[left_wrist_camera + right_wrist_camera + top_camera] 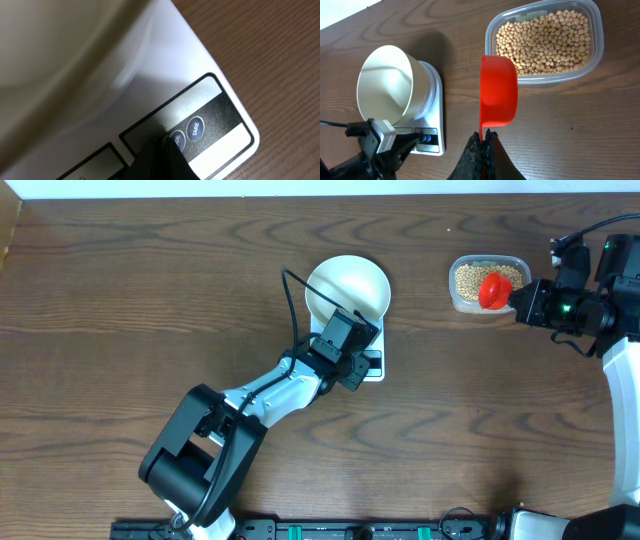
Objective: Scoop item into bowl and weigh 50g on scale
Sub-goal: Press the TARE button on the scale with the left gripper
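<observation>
The white bowl stands on the white scale at the table's middle; it looks empty, also in the right wrist view. My left gripper is shut, its tip on the scale's front edge at the left of two round buttons. My right gripper is shut on the handle of a red scoop, held over a clear tub of tan beans. In the right wrist view the scoop hangs at the tub's near edge, next to the beans. What lies in the scoop is hidden.
The clear rounded tub sits at the back right of the brown wooden table. The left arm's cable arches beside the bowl. The arm bases stand along the front edge.
</observation>
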You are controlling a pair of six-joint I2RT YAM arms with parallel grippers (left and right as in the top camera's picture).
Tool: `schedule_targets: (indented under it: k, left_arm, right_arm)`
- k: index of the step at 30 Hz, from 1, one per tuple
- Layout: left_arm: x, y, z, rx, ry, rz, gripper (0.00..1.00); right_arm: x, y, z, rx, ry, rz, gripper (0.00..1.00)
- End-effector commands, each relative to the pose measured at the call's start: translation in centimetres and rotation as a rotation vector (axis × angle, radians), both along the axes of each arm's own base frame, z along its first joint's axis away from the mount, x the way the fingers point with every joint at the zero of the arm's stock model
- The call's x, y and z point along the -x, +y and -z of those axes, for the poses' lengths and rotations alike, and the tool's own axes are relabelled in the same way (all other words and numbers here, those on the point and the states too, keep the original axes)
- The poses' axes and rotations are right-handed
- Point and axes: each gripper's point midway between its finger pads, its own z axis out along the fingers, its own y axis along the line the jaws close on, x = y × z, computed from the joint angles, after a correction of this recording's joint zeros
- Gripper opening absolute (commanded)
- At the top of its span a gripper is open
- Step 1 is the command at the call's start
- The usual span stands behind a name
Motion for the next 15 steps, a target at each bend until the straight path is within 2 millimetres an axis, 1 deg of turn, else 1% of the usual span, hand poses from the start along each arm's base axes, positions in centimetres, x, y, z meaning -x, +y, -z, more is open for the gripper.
schedule_targets:
  k: [1,5,11,15]
  left_arm:
    - [1.4,1.7,4.0,-0.071,0.097,-0.017,0.08]
    - [0.9,2.4,4.1,-0.081,0.092,-0.041,0.07]
    - [1.6,3.1,4.5,-0.111,0.127,-0.044,0.07]
    - [1.3,4.3,4.7,-0.168,0.105,-0.074,0.07]
  right_arm:
    - [0.0,-0.2,-1.2,0.012,-0.033,-0.006,0.01]
    - [0.0,-0.2,-1.2,0.012,-0.033,-0.006,0.01]
    - [0.0,-0.2,-1.2,0.013,-0.033,-0.006,0.01]
    - [0.0,-0.2,-1.2,0.013,-0.034,-0.006,0.01]
